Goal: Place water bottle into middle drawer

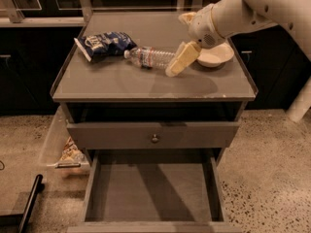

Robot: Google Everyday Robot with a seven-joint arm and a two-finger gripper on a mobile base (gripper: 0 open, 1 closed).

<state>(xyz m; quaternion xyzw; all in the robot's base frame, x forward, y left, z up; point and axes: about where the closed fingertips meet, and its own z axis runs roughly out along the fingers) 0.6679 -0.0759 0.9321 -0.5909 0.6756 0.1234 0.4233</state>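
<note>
The open, empty gripper [184, 39] at the upper right probably needed to grab the bottle [151, 58] round its middle.

Nothing here can be read as a word, brand or number. The blue snack bag [104, 43], lying at about 10 o'clock on the cabinet top [121, 81], carries white lettering that cannot be made out. The label band on the water bottle [149, 57], just at 3 o'clock of the bag, shows only coloured smudges without legible print. The gripper [182, 45] hangs over the top at about 2 o'clock, its two pale fingers spread apart and the lower one beside the bottle's 3 o'clock end, and it bears no readable marking.
</note>
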